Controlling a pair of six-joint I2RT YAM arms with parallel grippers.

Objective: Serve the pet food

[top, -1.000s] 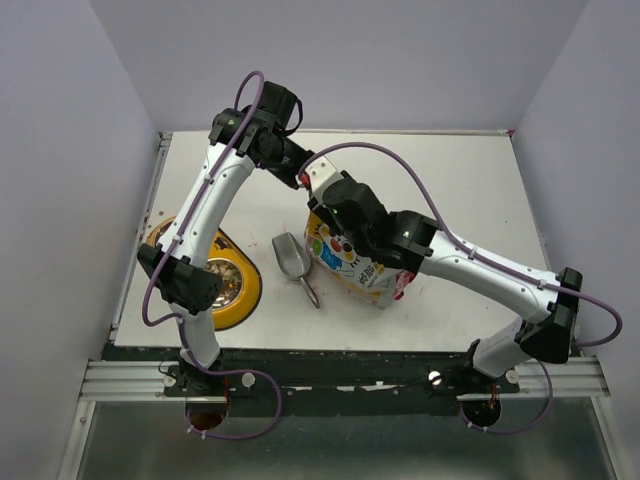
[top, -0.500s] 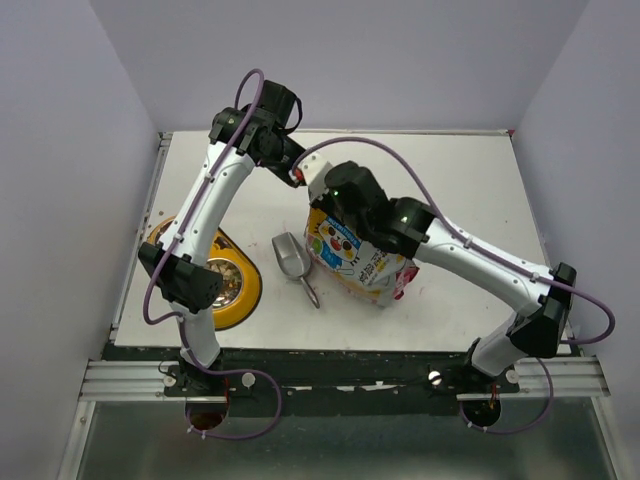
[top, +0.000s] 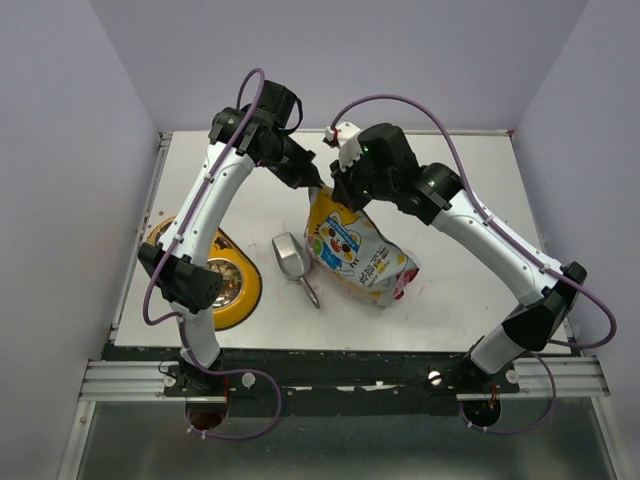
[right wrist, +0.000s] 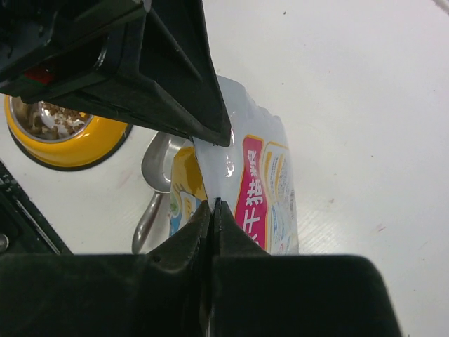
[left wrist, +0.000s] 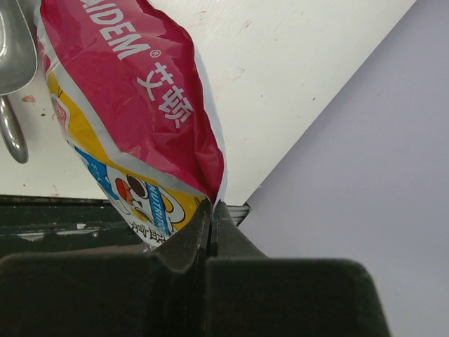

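While the pet food bag (top: 358, 252) is lying mid-table (top: 470, 180), its top end is being held up, and you are pinching it with your left gripper. Your left gripper (top: 312, 185) is clamping the bag's top edge, its jaws pressed together with only the film between them. Your right gripper (top: 338, 192) is nearly shut on the same edge just beside it, but starting to open, and the two grippers are almost touching.

The overhead view is giving you the layout. The silver scoop (top: 292, 258) is resting just left of the bag, and the yellow feeder (top: 245, 287) is sitting farther left, partly under your left arm. The left wrist camera is showing the bag's red printed side running away from the closed fingers. The right wrist camera is adding something else: brownish kibble (right wrist: 49, 121) lying inside one feeder bowl.
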